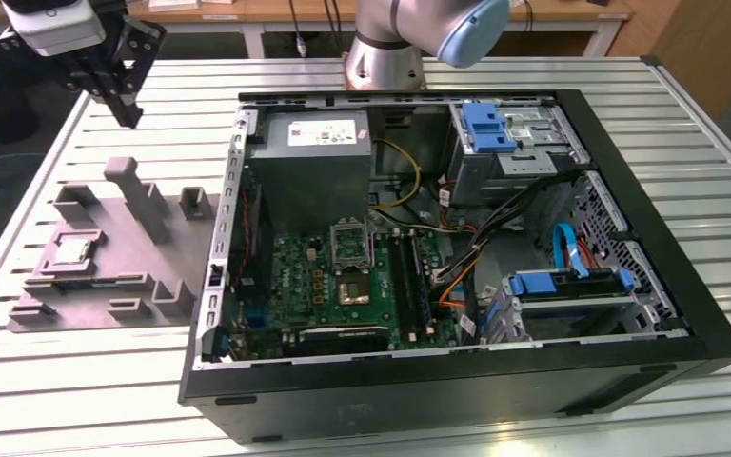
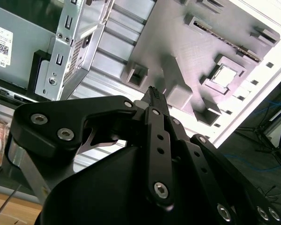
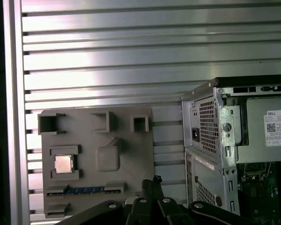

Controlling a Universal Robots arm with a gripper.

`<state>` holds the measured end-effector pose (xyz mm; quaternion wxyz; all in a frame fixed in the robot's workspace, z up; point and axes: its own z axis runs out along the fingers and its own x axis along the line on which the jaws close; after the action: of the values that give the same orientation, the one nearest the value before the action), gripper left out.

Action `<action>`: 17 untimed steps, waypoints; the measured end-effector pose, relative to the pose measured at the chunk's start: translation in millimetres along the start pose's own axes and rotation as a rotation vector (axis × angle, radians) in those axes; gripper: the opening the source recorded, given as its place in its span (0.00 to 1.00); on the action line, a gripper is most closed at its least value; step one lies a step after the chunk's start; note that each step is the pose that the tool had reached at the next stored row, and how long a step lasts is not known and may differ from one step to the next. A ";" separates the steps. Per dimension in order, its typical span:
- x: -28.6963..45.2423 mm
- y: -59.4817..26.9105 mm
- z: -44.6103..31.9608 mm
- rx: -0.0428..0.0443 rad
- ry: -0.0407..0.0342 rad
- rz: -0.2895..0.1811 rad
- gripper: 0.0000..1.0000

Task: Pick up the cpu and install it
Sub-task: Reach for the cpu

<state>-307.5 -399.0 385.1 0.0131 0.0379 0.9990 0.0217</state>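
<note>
The cpu (image 1: 71, 250) is a small silver square lying flat in a recess of the grey plastic fixture (image 1: 125, 286), on the table at the exterior view's left. Both wrist views look down on the cpu (image 3: 63, 164) (image 2: 223, 77) in its pocket of the fixture (image 3: 126, 140) (image 2: 178, 42). My gripper (image 1: 127, 116) hangs high above the table behind the fixture, well clear of the chip. Its black fingertips (image 2: 153, 92) (image 3: 155, 180) are pressed together with nothing between them. Inside the open computer case (image 1: 670, 238), the motherboard socket (image 1: 355, 286) lies bare, its metal frame (image 1: 350, 243) swung up.
The case stands to the exterior view's right of the fixture, holding a grey power supply (image 1: 319, 143), blue drive brackets (image 1: 487, 126) and loose cables (image 1: 566, 249). Upright blocks (image 1: 137, 195) rise from the fixture. The slatted metal table (image 1: 73, 381) ends just past the fixture.
</note>
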 end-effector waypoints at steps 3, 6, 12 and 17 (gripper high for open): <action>1.1 -0.1 0.0 0.0000 0.0001 0.000 0.11; 3.1 -0.2 0.0 0.0000 0.0000 0.000 0.11; 12.5 -0.9 -0.2 0.0001 0.0001 0.000 0.11; 27.2 -2.1 -0.2 0.0000 0.0002 0.000 0.11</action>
<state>-334.7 -398.9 384.6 0.0130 0.0379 0.9990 0.0217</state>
